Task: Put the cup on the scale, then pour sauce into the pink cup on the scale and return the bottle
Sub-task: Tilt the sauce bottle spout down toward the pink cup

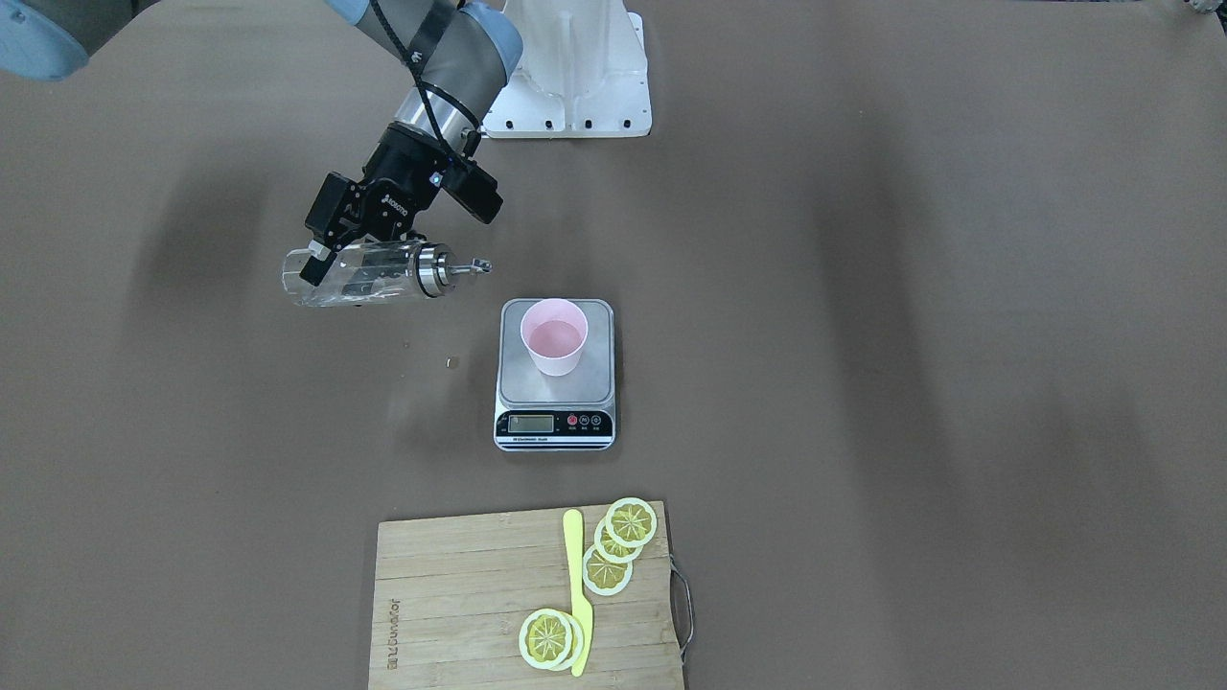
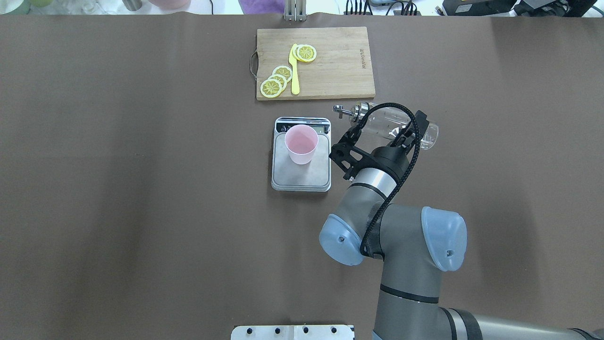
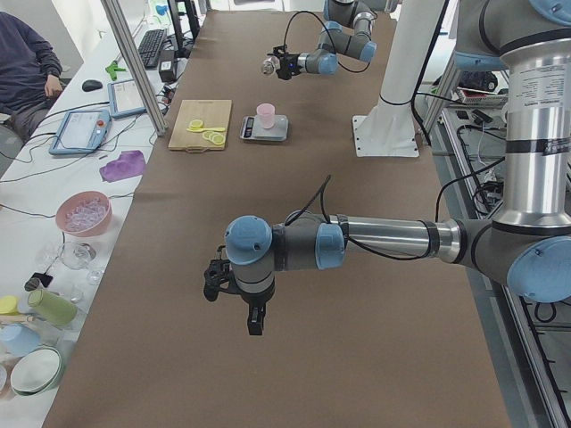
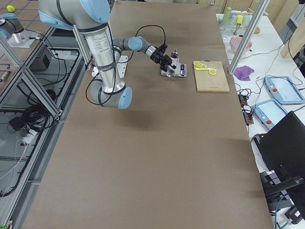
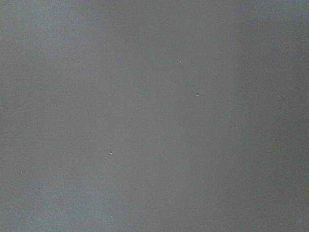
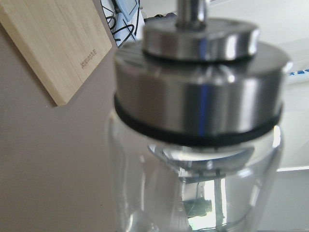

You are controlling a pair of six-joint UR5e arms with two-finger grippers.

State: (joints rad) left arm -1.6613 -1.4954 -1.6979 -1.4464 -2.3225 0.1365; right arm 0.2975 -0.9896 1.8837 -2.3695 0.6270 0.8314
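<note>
Brown tabletop (image 1: 863, 383) spreads under everything. Above it, the bottle (image 1: 395, 271) lies on its side: clear glass with a shiny metal cap and a thin spout aimed toward the scale (image 1: 594, 383), near its corner but short of the cup (image 1: 553, 337). The right gripper (image 1: 337, 268) is clamped around the glass body. Whether the bottle holds liquid is unclear (the glass looks transparent throughout). The pale pink cup stands upright on the scale's steel platform, its inside showing only pink. Beyond the scale, a cutting board (image 1: 460, 594) carries lemon slices (image 1: 631, 522) and a yellow knife (image 1: 575, 585). The left gripper (image 3: 234, 283) hangs well apart; I cannot tell how its fingers stand.
</note>
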